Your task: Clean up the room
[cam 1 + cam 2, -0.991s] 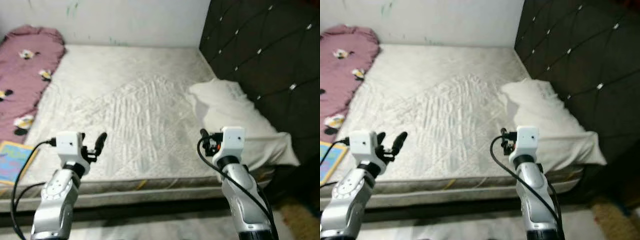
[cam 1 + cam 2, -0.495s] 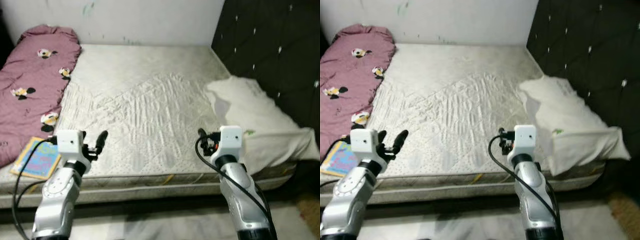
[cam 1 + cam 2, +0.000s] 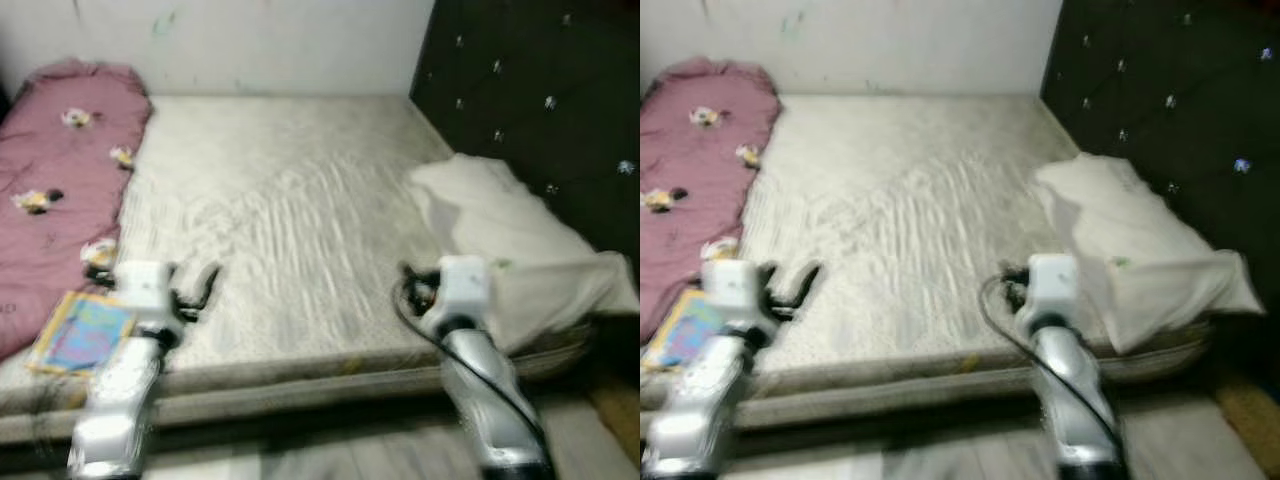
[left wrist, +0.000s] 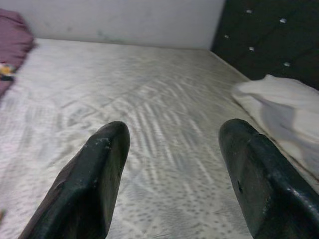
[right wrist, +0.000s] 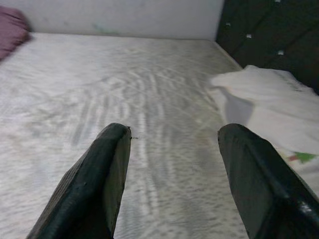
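Left eye view: blurred, looking down over the near edge of a bed.
Bed: a bare, pale quilted mattress with wrinkles across its middle; its near edge runs between the two arms.
Pillow: white, crumpled, lying at the bed's right edge against the headboard, its near corner overhanging the near right corner.
Blanket: maroon with small cartoon prints, spread along the bed's left edge up to the far left corner.
Book: colourful, flat at the near left corner, just beside the blanket.
Left end effector: released, fingers spread, held over the near edge, close to the book.
Right end effector: released, fingers spread, over the near edge, near the pillow.
Headboard: dark, tufted, with shiny studs.
Wall: pale, behind the far edge.
Floor: light, below the bed.
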